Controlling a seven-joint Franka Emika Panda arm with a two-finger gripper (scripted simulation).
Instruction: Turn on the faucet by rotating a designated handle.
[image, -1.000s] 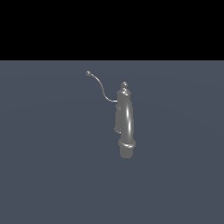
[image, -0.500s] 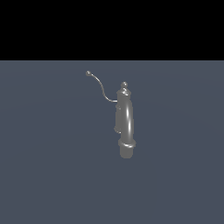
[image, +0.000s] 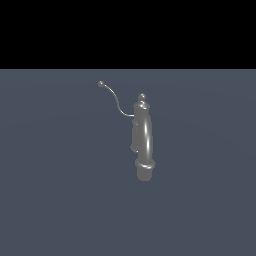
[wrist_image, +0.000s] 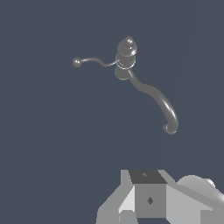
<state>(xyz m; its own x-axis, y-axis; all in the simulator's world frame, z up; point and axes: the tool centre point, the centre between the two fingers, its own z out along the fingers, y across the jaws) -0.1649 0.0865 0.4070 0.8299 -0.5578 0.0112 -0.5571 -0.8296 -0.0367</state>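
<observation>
Faucet untouched, arm well short of the handle.

In the exterior view the faucet (image: 143, 140) stands alone on the flat grey surface (image: 60, 200), spout arching down toward the camera, and the handle (image: 116, 102) — a thin curved wire ending in a ball tip — sweeps up and out toward the exterior view's left; no arm shows here at all. In the wrist view the faucet (wrist_image: 131, 74) lies well apart from the gripper (wrist_image: 148, 201), whose body fills the frame edge (the fingertips are cut off, so whether the claw is apart or together cannot be told). The handle (wrist_image: 92, 61) is free, nothing touching it. By my reading, the task is barely begun: approach, contact and the rotation itself are all left.
</observation>
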